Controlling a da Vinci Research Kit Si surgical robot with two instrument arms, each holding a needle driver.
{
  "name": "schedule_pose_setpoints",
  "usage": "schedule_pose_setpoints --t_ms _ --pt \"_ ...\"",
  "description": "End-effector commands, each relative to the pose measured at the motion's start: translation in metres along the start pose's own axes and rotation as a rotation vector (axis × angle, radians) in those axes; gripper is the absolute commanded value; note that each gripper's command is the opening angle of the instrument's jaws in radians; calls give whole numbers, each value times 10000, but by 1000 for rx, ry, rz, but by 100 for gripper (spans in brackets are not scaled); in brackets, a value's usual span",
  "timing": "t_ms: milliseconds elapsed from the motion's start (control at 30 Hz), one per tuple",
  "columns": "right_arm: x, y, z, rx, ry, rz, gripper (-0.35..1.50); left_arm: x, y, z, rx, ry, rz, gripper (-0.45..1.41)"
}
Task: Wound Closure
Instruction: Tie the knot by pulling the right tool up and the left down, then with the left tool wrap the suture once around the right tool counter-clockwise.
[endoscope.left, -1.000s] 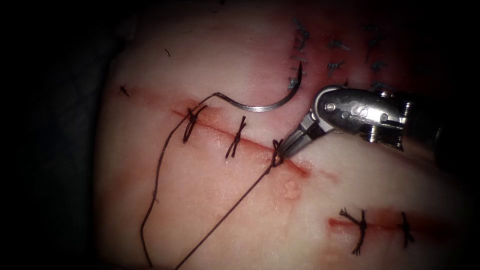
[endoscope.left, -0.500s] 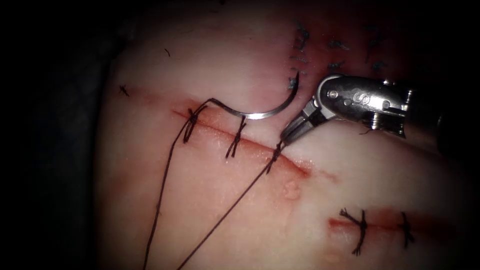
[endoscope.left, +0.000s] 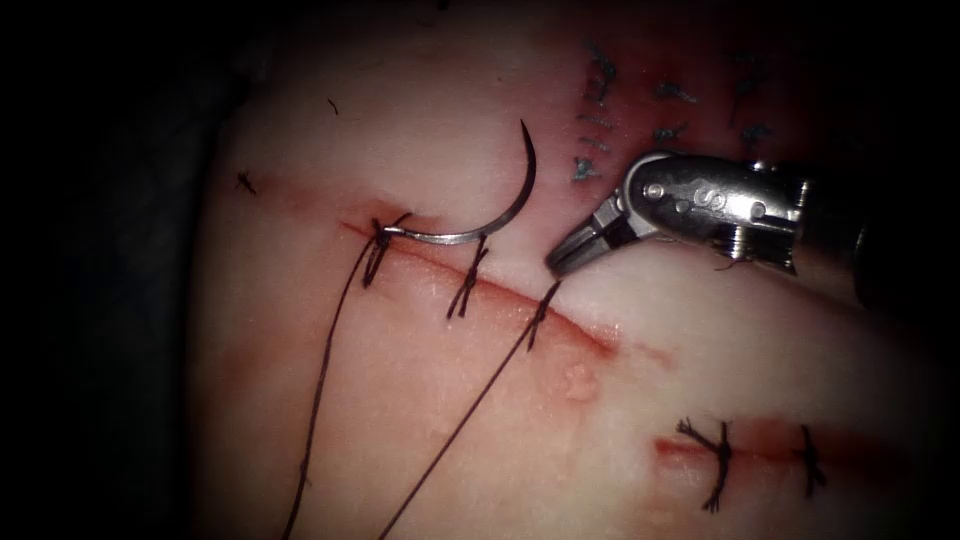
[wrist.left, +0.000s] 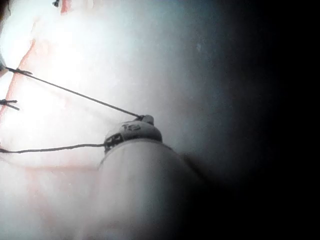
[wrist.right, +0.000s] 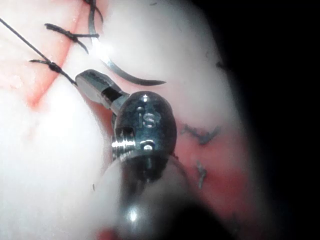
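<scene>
The tissue (endoscope.left: 420, 420) carries a slanted cut (endoscope.left: 505, 297) with three dark stitches. The curved needle (endoscope.left: 455, 240) lies free on the tissue above the cut, not in it, tail by the leftmost stitch (endoscope.left: 375, 255) and tip pointing up. My right tool (endoscope.left: 556, 264) sits just above the rightmost stitch (endoscope.left: 540, 318), jaws shut on that stitch's short thread end; the right wrist view shows it (wrist.right: 82, 77) beside the needle (wrist.right: 127, 78). A taut thread (endoscope.left: 480, 405) runs from that stitch down and left. In the left wrist view this thread (wrist.left: 75, 93) ends at my left tool (wrist.left: 145, 119).
A second strand (endoscope.left: 320, 390) trails from the needle's tail downward. A shorter closed cut with two stitches (endoscope.left: 720, 462) lies at the lower right. Several cut thread ends (endoscope.left: 600, 80) and red fluid mark the tissue at the upper right. Dark surround borders the tissue's left edge.
The needle slid left along the tissue and turned, tip now up. My right tool rose up and left from the cut with the thread end. Both strands drew straighter.
</scene>
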Motion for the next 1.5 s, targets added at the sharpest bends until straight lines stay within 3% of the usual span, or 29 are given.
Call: schedule_pose_setpoints --t_ms 33,300,433,467,500,533,567,600,633,700,767,800,900,967,1000,1100,1133,1167,1300,1500 --pt "-4 7 0 -4 -9 -3 -35 0 -3 9 1 2 2 -35" --pt "-4 -3 -5 -8 -4 -6 -35 1 -7 12 -7 10 2 -35" --pt "5 -11 -3 -43 41 2 -35 10 -18 4 -10 28 -2 -35" --pt "6 -12 -2 -55 42 4 -18 14 -23 0 -1 36 11 -35" --pt "8 -14 -2 -70 51 6 32 18 -27 -3 9 36 23 -35" --pt "11 -19 -2 -119 102 30 101 27 -37 -10 32 46 44 -35" --pt "13 -21 -3 -139 124 44 113 34 -45 -16 47 58 61 -35" --pt "13 -21 -3 -139 124 44 113 34 -45 -16 47 58 61 -35" --pt "16 -27 -5 -184 174 62 130 46 -58 -24 73 72 88 -35" --pt "20 -33 -7 -210 209 88 138 59 -74 -32 107 78 114 -35" --pt "22 -37 -7 -215 220 100 133 65 -81 -35 119 85 119 -35" --pt "27 -45 -10 -234 231 132 120 79 -99 -42 141 92 139 -35" --pt "43 -61 -22 -388 207 218 101 110 -135 -50 179 76 203 -35" --pt "46 -64 -25 -422 210 235 96 116 -141 -50 184 75 211 -35" --pt "52 -72 -36 -524 245 271 66 127 -155 -51 189 63 232 -35" --pt "62 -82 -47 -627 251 312 51 140 -171 -51 192 47 268 -35" --pt "65 -84 -49 -637 240 314 36 145 -178 -50 192 44 282 -35" --pt "71 -89 -49 -663 226 320 -31 151 -188 -48 193 36 305 -35" --pt "77 -90 -32 -734 272 286 -35 163 -211 -44 196 18 342 -35" --pt "67 -60 2 -746 281 210 -35 173 -234 -42 148 -10 429 -35"
